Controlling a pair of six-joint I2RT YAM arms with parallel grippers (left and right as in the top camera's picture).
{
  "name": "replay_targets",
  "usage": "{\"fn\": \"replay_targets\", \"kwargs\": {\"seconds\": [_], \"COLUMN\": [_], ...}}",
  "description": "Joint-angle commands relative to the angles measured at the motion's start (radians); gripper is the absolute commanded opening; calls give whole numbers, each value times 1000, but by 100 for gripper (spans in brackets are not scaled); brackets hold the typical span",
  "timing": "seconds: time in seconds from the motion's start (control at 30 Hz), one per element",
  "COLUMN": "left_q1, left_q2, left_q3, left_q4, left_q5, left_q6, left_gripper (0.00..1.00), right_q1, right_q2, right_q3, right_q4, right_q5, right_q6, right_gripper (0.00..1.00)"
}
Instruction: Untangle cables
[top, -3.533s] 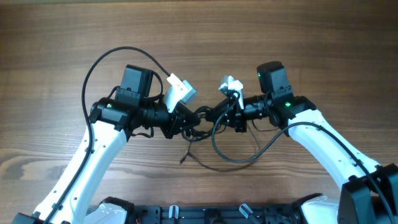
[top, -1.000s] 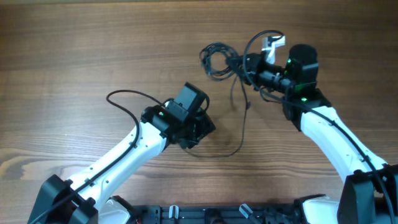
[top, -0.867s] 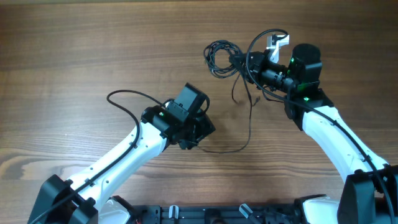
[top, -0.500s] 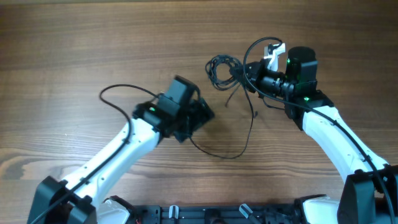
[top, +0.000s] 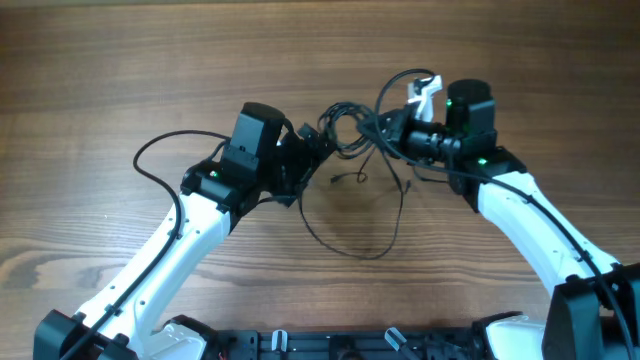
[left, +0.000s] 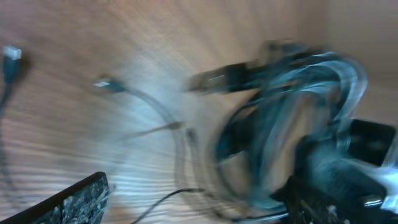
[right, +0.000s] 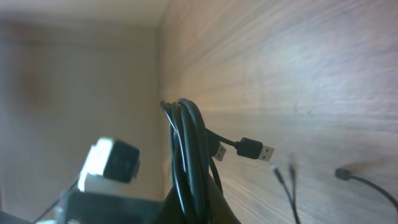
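A table (top: 120, 60) of brown wood with long streaks of grain is seen from above. The cables (top: 345, 125) are thin, dark and bendy. They are wound into a small messy bunch of rings near the middle of the table, between the two grippers. One long part of them hangs in a wide curve over the wood toward the near edge, and a short end dangles just under the bunch. The arms (top: 170, 250) are made of smooth white shells with black joints. The right gripper (top: 388, 128) is closed tight on the bunch. In the right wrist view the cables (right: 189, 143) are seen as a thick dark bundle rising from the bottom edge, and a flat black plug (right: 255, 150) with a shiny metal tip is stuck out to one side. The left gripper (top: 312, 150) is held just beside the bunch with its jaws wide apart, and nothing is clamped in them. Whether the bunch is touched by it cannot be told. In the left wrist view two fingers, dark and speckled, are seen at the bottom edge. That view is badly smeared: the cables (left: 292, 106) are seen only as dark and pale blue streaks, and two small plug ends (left: 111, 84) are just made out over the wood to the left. The right gripper's own jaws are partly hidden under the bundle in its view.
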Motion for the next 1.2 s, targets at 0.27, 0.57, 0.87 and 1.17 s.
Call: {"fn": "replay_targets", "kwargs": {"seconds": [0.27,0.57,0.87,1.17], "left_q1": [-27,-145,-144,-143], "left_q2": [-9,-2,-2,-2], "left_q3": [-1,-1,-1,-1], "left_q4": [35,35,16,-63], "left_q5": [-91,-231,-288,-407], "left_q6": [-220,-441,-441,-429], "left_gripper": [89,67,30,4], "right_q1": [61,115,122,121], "right_q2": [6,6,6,6], "right_q3": [6,6,6,6], "right_q4": [3,3,3,-46], "right_q5": [-24,45,45,121], "right_q6": [219,330,333,156], "right_gripper": [4,4,4,45]}}
